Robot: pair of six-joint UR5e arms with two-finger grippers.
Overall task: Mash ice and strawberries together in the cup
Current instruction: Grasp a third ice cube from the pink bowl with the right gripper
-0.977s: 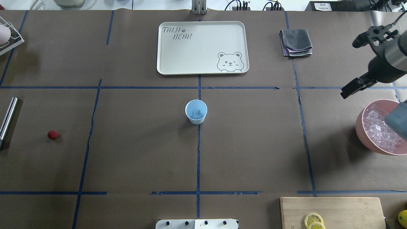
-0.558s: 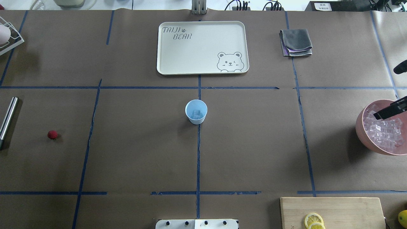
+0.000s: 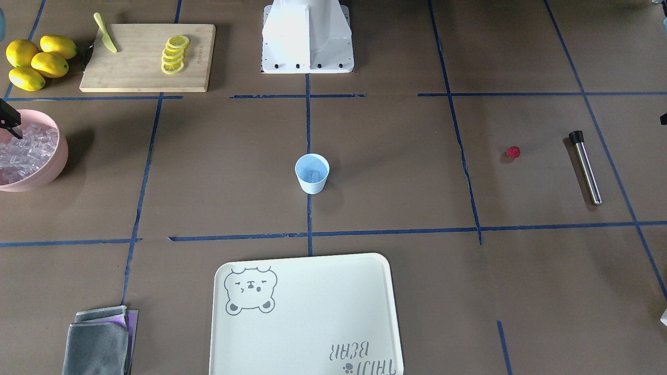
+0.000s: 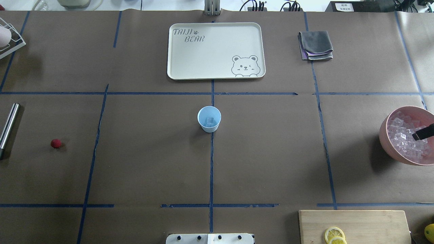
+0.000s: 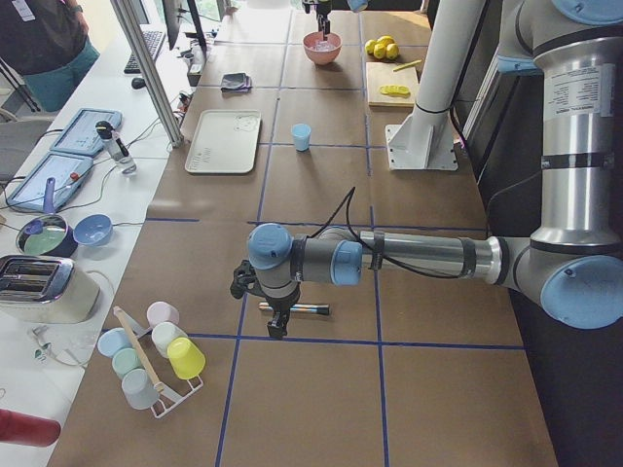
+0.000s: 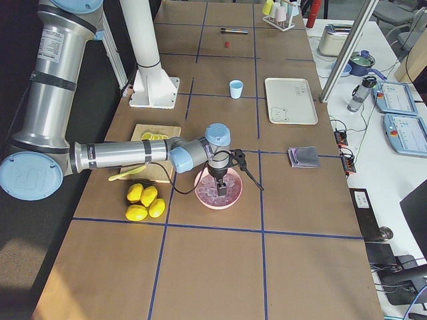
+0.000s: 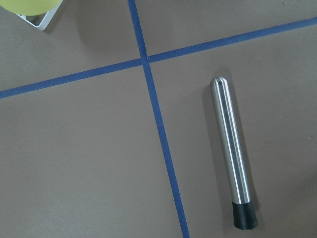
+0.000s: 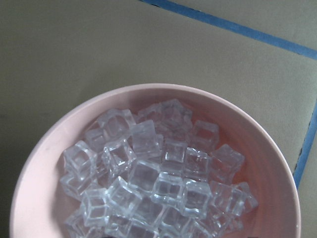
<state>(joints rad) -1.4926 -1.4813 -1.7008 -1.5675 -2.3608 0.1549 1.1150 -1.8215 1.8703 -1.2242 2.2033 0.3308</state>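
Sliding toward the bench's (image 4: 271, 152) right edge, the right end effector (image 6: 221, 187) now dips over the pink bowl (image 4: 385, 135) of ice (image 8: 148, 173); it stands wide open. The cup (image 4: 209, 118), mid-bench, holds one cube (image 4: 210, 120). The strawberry (image 4: 56, 143) lies near the left edge by the muddler (image 4: 8, 127), so loading the berry and mashing remain.

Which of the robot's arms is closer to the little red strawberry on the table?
Left. The left end effector hangs above the metal rod lying near the strawberry. The right end effector is over the pink bowl of ice, far off on the opposite side.
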